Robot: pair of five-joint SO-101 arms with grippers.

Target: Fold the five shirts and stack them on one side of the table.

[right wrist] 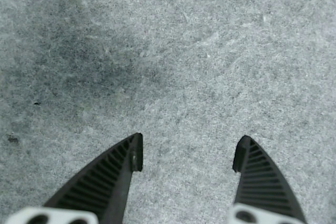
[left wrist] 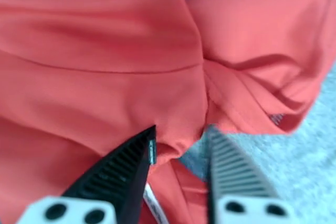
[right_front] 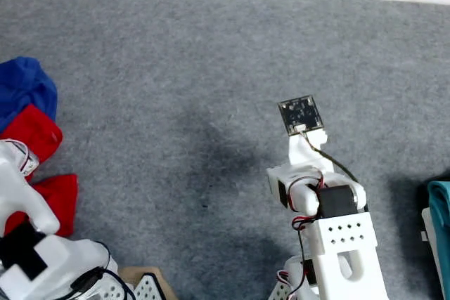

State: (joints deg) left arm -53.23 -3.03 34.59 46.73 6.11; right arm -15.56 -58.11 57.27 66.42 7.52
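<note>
Left gripper (left wrist: 182, 134) above red shirt (left wrist: 105, 51) (perhaps touching)

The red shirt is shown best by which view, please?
The left wrist view: the red shirt spreads across it close up, folds and seams plain, under the left gripper. The high view catches it at the table's left edge, partly behind an arm. The right wrist view faces grey table.
</note>
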